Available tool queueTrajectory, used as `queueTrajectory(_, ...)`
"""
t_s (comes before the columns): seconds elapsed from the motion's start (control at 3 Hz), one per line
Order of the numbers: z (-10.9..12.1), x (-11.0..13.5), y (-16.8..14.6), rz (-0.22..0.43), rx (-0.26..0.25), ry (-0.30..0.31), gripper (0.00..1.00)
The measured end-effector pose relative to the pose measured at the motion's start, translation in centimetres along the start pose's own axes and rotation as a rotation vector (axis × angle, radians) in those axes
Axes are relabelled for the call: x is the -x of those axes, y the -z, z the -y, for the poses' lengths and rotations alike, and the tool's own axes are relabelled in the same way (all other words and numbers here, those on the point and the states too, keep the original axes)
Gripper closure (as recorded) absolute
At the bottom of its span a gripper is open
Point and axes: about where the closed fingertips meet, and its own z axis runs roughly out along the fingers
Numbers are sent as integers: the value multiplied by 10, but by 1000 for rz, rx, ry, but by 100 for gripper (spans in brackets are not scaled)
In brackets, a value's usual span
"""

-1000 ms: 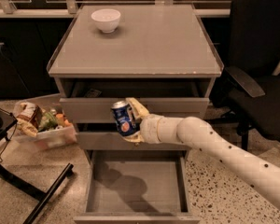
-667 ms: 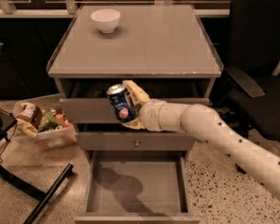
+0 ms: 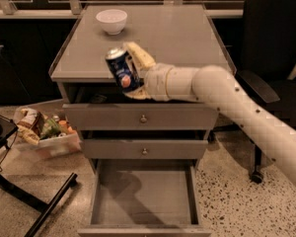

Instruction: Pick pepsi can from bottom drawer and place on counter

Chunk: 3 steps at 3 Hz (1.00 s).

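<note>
My gripper is shut on the pepsi can, a dark-blue can with a silver top, held tilted in the air in front of the counter's front edge. The white arm reaches in from the lower right. The counter is the glossy grey top of the cabinet. The bottom drawer is pulled open below, and the part of its grey floor in view is bare.
A white bowl sits at the back left of the counter. Two upper drawers with round knobs are slightly ajar. A bin of snack packets stands left of the cabinet, black chair legs at lower left. An office chair stands on the right.
The gripper has lifted the pepsi can from in front of the upper drawers up to the level of the counter's front edge.
</note>
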Motion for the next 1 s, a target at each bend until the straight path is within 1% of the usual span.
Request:
queueTrajectory(0.33, 43, -28, -4, 4, 2, -126, 100)
queueTrajectory(0.67, 101, -63, 19, -36, -52, -280, 100)
queueTrajectory(1.0, 126, -103, 41, -90, -72, -448, 100)
